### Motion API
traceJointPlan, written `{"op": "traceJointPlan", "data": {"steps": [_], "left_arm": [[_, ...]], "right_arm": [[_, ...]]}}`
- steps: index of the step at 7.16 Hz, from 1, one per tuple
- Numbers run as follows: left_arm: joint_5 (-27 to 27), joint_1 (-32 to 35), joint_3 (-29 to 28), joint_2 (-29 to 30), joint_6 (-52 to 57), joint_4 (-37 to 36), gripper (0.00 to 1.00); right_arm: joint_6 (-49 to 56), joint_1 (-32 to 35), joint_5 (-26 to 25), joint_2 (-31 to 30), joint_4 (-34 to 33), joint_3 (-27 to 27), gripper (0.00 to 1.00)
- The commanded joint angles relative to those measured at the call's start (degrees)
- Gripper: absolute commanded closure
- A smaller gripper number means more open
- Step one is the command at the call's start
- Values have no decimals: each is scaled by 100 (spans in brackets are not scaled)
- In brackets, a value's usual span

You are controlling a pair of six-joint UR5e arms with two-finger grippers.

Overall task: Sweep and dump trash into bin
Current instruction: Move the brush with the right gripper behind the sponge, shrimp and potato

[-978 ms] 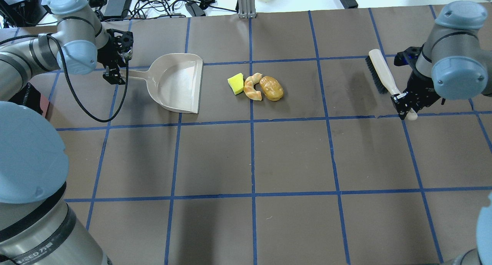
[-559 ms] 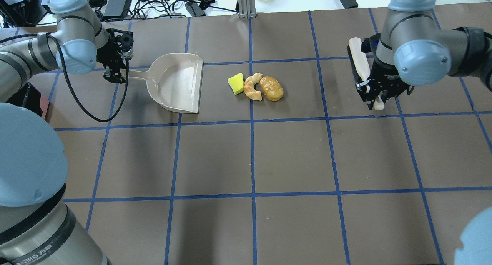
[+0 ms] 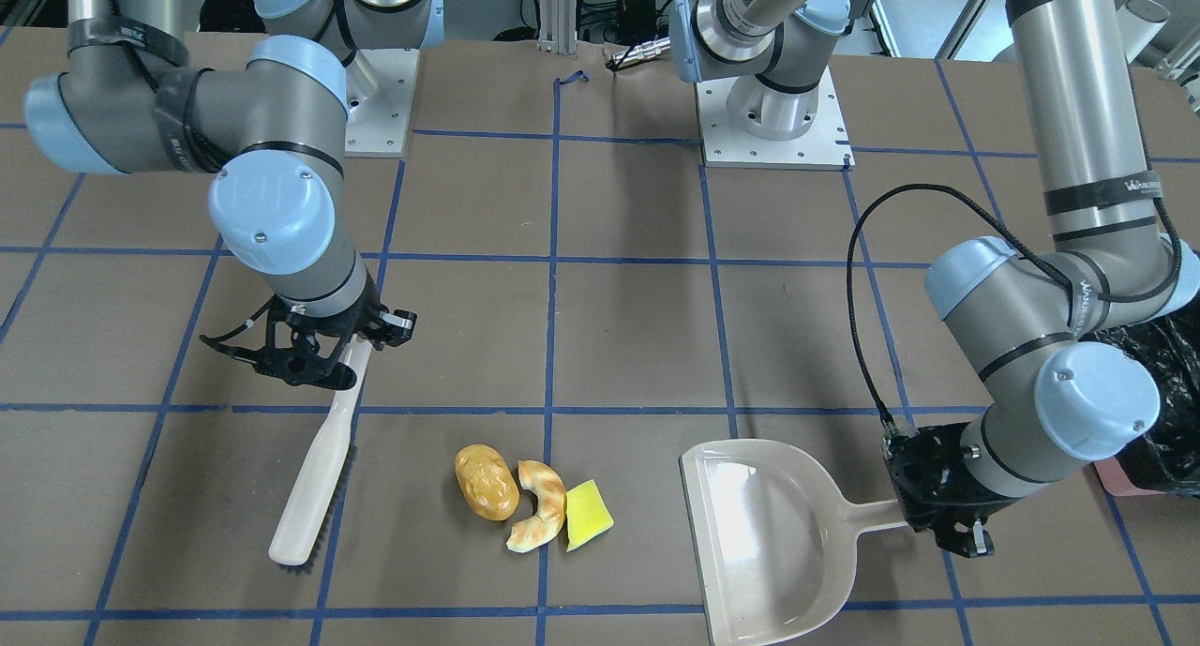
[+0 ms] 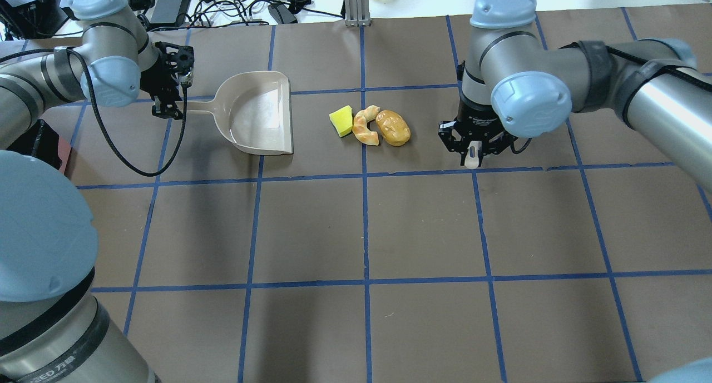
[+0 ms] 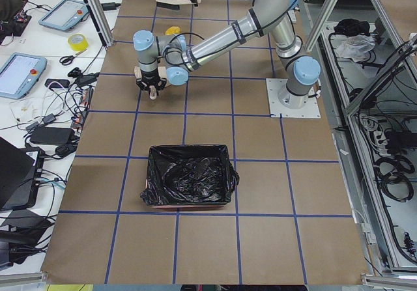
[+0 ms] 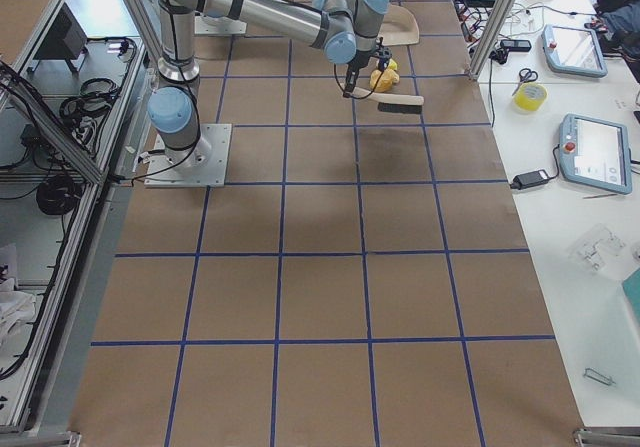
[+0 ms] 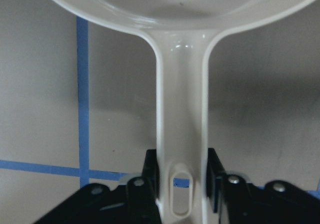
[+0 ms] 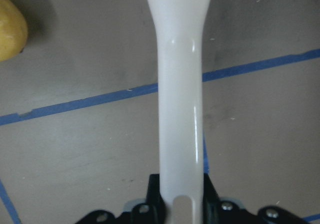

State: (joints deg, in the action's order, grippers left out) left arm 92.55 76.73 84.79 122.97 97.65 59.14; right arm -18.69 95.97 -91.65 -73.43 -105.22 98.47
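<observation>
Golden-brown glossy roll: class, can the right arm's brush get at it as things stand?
Probably yes: the white-handled black-bristled brush in the right claw lies beside the glossy golden-brown roll, with nothing between them.

golden roll [image 4: 392, 128], tan pastry curve [image 4: 367, 126], yel sponge [image 4: 341, 120] touching in row, blk-lined bin [image 5: 155, 174] well apart

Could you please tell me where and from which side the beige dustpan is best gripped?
By the end of its narrow straight handle, from above, closing across the handle's width. The dustpan has its open mouth toward the trash, so holding the handle leaves the scoop clear for sweeping. The left tool is shut there now.
</observation>
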Motion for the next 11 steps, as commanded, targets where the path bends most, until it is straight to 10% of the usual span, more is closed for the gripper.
{"op": "traceJointPlan", "data": {"steps": [1, 11], "left_arm": [[18, 87, -24, -27, -1, 114, 70], [53, 97, -6, -1, 8, 115, 70]], "right_arm": [[-1062, 368, 296, 136, -25, -3, 92], [-2122, 1467, 657, 943, -465, -256, 94]]}}
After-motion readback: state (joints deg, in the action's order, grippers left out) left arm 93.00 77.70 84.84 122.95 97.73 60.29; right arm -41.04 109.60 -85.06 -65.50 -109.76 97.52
